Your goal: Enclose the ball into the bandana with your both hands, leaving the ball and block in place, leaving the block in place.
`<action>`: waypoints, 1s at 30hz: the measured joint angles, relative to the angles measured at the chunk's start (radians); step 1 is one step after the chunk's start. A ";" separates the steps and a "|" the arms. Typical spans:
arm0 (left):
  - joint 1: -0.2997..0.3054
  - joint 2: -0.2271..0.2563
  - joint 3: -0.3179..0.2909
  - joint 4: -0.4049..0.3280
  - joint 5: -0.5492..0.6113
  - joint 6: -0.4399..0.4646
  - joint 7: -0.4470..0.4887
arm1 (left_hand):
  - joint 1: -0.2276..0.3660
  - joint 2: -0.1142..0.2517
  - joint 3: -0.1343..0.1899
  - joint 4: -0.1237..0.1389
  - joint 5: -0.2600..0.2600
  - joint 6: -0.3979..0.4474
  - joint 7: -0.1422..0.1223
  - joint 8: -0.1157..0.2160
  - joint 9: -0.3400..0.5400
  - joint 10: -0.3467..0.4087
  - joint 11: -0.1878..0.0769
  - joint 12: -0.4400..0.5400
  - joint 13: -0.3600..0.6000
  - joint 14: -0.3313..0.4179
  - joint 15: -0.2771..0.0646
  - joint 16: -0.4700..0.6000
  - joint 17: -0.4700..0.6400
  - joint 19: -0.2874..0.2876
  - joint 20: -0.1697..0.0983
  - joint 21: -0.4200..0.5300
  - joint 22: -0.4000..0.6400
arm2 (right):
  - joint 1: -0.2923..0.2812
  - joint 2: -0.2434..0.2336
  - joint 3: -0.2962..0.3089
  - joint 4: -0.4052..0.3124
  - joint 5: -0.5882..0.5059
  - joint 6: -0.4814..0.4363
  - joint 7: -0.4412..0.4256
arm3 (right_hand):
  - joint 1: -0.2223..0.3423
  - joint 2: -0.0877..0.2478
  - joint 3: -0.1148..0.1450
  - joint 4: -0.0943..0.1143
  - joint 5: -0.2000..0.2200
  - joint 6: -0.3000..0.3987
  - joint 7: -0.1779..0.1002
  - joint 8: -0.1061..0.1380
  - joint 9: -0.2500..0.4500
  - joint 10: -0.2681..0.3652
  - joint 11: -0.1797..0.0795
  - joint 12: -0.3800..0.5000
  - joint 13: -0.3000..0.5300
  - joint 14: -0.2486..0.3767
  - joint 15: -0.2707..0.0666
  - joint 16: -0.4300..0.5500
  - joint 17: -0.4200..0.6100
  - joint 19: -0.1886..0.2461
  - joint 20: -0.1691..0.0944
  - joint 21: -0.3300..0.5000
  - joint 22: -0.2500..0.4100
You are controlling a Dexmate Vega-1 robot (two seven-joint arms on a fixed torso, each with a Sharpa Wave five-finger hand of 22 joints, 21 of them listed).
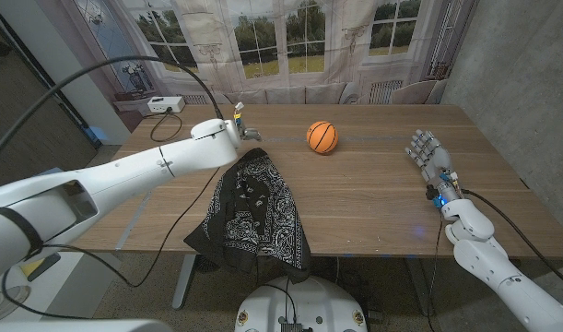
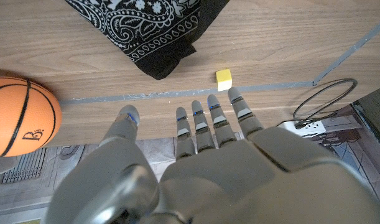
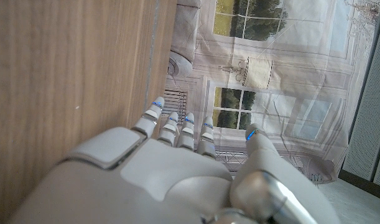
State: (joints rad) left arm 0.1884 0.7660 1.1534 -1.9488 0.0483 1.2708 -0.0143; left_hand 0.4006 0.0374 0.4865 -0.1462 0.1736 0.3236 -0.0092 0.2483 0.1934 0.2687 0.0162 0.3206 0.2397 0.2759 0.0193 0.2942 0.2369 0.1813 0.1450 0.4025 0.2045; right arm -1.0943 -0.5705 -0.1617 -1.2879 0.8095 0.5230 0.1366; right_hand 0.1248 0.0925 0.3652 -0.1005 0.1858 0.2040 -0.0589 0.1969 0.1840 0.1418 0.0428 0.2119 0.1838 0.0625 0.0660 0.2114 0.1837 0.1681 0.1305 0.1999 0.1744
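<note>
Mostly we saw the black paisley bandana (image 1: pixel 252 210) rumpled, draping over the bench's (image 1: pixel 373 198) near edge, well apart from the orange ball (image 1: pixel 322 136). Both the left robot hand (image 1: pixel 241 129) and right robot hand (image 1: pixel 433 162) were spread, holding nothing.

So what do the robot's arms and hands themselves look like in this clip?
Both arms have smooth white shells with dark seams at the joints, and black cables run along them. The left hand and right hand are metallic grey with segmented fingers and black bands; the fingertips have small blue marks.
</note>
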 measured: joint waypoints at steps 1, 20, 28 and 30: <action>-0.013 -0.004 0.016 0.005 0.003 0.010 -0.011 | 0.003 0.003 0.000 0.000 0.000 0.010 -0.001 0.002 0.000 0.002 -0.002 0.000 0.000 0.004 -0.004 0.000 0.000 0.003 -0.002 0.000 0.000 | 0.002 0.001 0.001 0.006 0.002 0.001 0.003 | 0.000 0.000 -0.003 0.003 0.000 0.000 0.000 0.000 0.000 0.000 0.000 0.000 0.000 0.003 0.003 0.000 0.000 0.000 0.000 0.000 0.000; -0.191 -0.073 0.232 0.086 -0.010 0.104 -0.134 | 0.022 0.022 0.000 0.000 0.000 0.050 -0.007 0.010 0.005 -0.013 -0.016 0.001 0.013 -0.010 -0.005 0.008 0.014 -0.007 -0.026 0.000 0.003 | 0.057 0.025 0.006 0.120 0.042 0.010 0.085 | 0.001 -0.001 -0.004 0.004 0.000 0.000 0.000 0.000 0.000 0.016 0.005 0.000 0.005 0.006 0.005 0.000 0.000 0.000 0.000 0.000 0.000; -0.345 -0.168 0.418 0.200 -0.075 0.117 -0.171 | 0.022 0.022 -0.004 -0.004 0.000 0.050 -0.007 0.006 0.005 -0.022 -0.014 0.000 0.014 -0.024 -0.001 0.000 0.017 -0.009 -0.027 0.000 0.003 | 0.080 0.034 0.011 0.169 0.056 0.012 0.114 | 0.001 -0.001 -0.004 0.004 0.000 0.005 0.005 0.000 0.000 0.020 0.009 0.000 0.005 0.016 0.006 0.000 0.005 0.000 0.000 0.000 0.000; -0.388 -0.204 0.472 0.240 -0.092 0.117 -0.171 | 0.028 0.028 -0.004 -0.004 0.000 0.053 -0.011 0.006 0.005 -0.022 -0.014 0.000 0.014 -0.024 -0.001 0.000 0.017 -0.009 -0.027 0.000 0.003 | 0.089 0.038 0.014 0.189 0.066 0.015 0.133 | 0.001 -0.001 -0.004 0.004 0.000 0.005 0.005 0.000 0.000 0.021 0.011 0.000 0.005 0.016 0.005 0.000 0.005 0.000 0.000 0.000 0.000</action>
State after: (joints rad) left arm -0.1996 0.5622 1.6250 -1.7084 -0.0438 1.3881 -0.1856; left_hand 0.4284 0.0653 0.4821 -0.1504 0.1736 0.3769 -0.0200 0.2543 0.1981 0.2470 0.0020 0.3205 0.2536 0.2519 0.0181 0.2942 0.2536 0.1726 0.1177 0.4026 0.2071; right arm -1.0058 -0.5326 -0.1479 -1.0989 0.8752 0.5376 0.2693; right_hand 0.1263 0.0913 0.3615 -0.0968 0.1858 0.2093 -0.0535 0.1969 0.1838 0.1633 0.0535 0.2118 0.1888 0.0789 0.0715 0.2118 0.1888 0.1680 0.1304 0.1999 0.1744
